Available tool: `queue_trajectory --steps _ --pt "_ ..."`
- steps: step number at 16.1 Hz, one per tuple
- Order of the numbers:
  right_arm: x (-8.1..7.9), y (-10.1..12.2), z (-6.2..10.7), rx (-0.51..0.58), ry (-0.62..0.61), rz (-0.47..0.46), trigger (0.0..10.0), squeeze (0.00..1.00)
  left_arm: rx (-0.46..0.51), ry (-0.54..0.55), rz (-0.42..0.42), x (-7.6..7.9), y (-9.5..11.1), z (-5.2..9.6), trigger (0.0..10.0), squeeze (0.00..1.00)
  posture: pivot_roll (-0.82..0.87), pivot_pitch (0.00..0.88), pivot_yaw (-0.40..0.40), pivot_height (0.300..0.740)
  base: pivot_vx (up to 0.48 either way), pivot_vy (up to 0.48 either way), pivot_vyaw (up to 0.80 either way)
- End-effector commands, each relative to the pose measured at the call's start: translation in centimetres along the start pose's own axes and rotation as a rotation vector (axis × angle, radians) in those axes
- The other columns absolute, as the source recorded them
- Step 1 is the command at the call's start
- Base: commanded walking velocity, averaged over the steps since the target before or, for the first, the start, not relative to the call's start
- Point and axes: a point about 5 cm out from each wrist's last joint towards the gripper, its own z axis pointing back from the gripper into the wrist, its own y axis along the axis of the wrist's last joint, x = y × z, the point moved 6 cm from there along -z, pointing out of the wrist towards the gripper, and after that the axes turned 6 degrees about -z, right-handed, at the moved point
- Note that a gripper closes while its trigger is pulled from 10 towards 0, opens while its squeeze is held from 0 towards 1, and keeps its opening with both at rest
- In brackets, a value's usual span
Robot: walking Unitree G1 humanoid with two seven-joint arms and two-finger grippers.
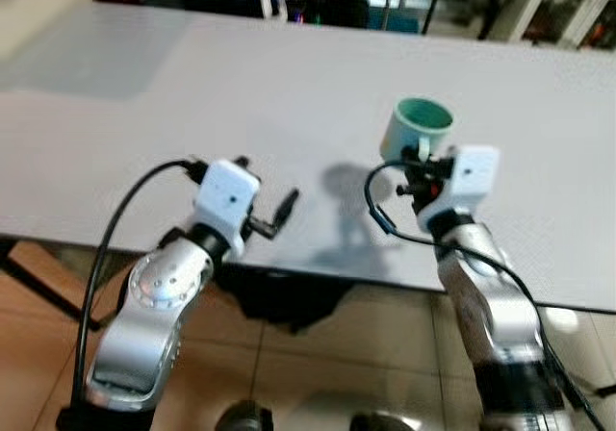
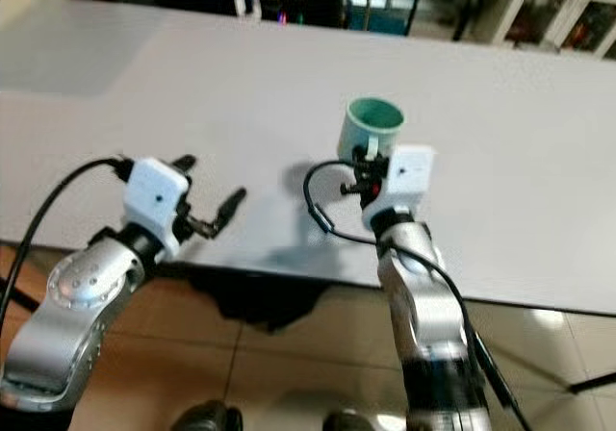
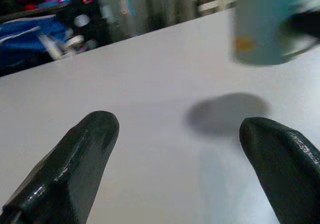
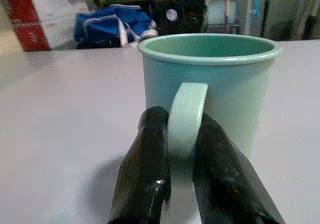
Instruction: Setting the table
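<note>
A mint-green mug (image 1: 416, 128) hangs upright a little above the grey table (image 1: 241, 94), casting a shadow to its left. My right gripper (image 4: 183, 149) is shut on the mug's handle (image 4: 186, 119), one black finger on each side. My left gripper (image 3: 180, 149) is open over the table near the front edge, to the left of the mug (image 3: 262, 29), with nothing between its fingers (image 1: 286, 207).
The table's front edge (image 1: 289, 272) runs just under both wrists, with tiled floor below. Beyond the far edge lie a blue bag (image 4: 112, 24), red-and-white boxes (image 4: 37, 14) and white shelving (image 1: 568, 3). A bare grey surface spreads left and behind the mug.
</note>
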Motion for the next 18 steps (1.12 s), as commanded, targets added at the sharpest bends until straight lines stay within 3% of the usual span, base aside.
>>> queue_trajectory --steps 1,4,5,7,9,12,14,16,18 --pt "1.4 -0.1 -0.7 0.007 -0.034 0.024 10.0 0.0 0.015 -0.063 -0.006 1.2 0.5 0.1 10.0 0.0 0.02 0.138 -0.026 0.74 0.0 0.0 0.0" --pt "2.3 -1.4 -2.1 -0.033 -0.043 0.061 10.0 0.0 0.001 -0.07 -0.013 1.3 0.3 0.2 10.0 0.0 0.03 0.148 -0.03 0.74 0.0 0.0 0.0" --pt "3.4 -2.4 -3.0 -0.065 -0.076 0.095 10.0 0.0 -0.006 -0.085 -0.015 1.6 0.2 0.4 10.0 0.0 0.03 0.155 -0.035 0.74 0.0 0.0 0.0" --pt "4.2 -2.8 -3.5 -0.079 -0.101 0.112 10.0 0.0 -0.01 -0.094 -0.018 1.7 0.2 0.5 10.0 0.0 0.03 0.155 -0.035 0.74 0.0 0.0 0.0" --pt "6.8 -3.7 -4.4 -0.141 -0.201 0.039 10.0 0.0 -0.011 -0.121 0.002 2.4 0.2 0.7 10.0 0.0 0.04 0.173 -0.038 0.74 0.0 0.0 0.0" --pt "7.5 -4.8 -4.5 -0.202 -0.224 -0.034 10.0 0.0 0.008 -0.166 0.034 3.5 0.8 0.9 10.0 0.0 0.06 0.182 -0.049 0.74 0.0 0.0 0.0" --pt "7.4 -5.3 -4.7 -0.228 -0.232 -0.113 10.0 0.0 0.012 -0.239 0.099 4.9 1.2 1.6 10.0 0.0 0.07 0.184 -0.058 0.74 0.0 0.0 0.0" --pt "7.0 -5.3 -4.9 -0.228 -0.215 -0.128 10.0 1.0 0.009 -0.248 0.102 5.1 1.2 2.0 10.0 0.0 0.06 0.189 -0.059 0.74 0.0 0.0 0.0" --pt "7.0 -5.4 -4.9 -0.227 -0.213 -0.13 10.0 1.0 0.007 -0.247 0.106 5.0 1.1 1.9 10.0 0.0 0.06 0.188 -0.057 0.74 0.0 0.0 0.0"
